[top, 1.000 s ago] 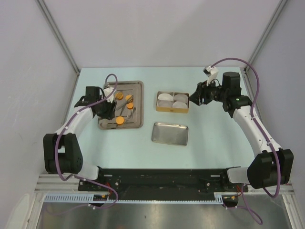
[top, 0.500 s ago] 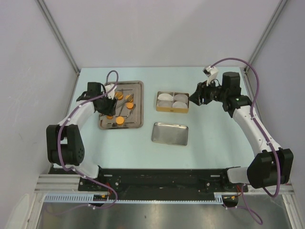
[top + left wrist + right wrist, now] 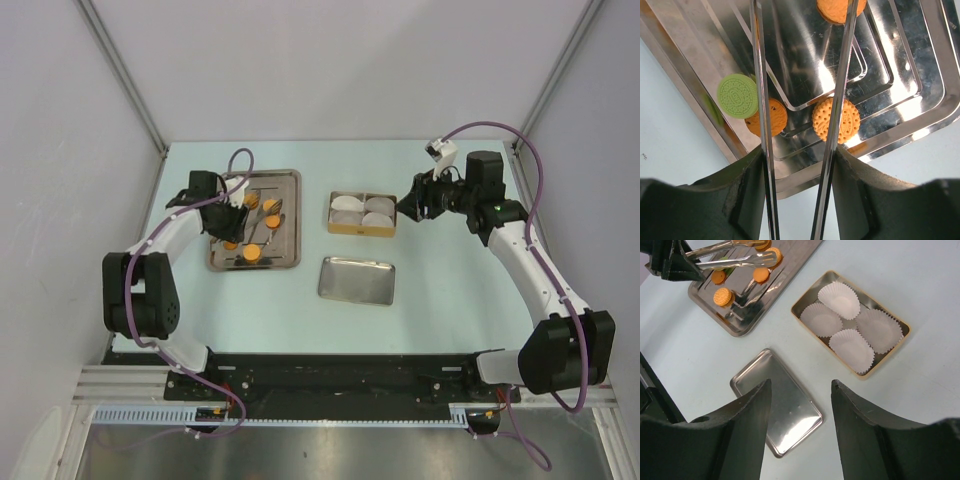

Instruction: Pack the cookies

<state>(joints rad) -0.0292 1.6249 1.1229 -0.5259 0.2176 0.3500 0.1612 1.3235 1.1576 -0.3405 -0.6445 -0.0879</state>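
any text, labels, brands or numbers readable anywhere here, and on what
No readable text in any view.
green cookie: embossed stamp, too fine to read.
orange cookies: dots only, no letters.
tray, tin, tongs: no marks seen.

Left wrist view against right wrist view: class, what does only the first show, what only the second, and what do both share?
Only left wrist: the green cookie, its stamped pattern plain, lying against an orange cookie. Only right wrist: the gold box with four paper liners, the small flat tray, the open right gripper. Both: the large steel tray, orange cookies on it, the tongs in the left gripper.
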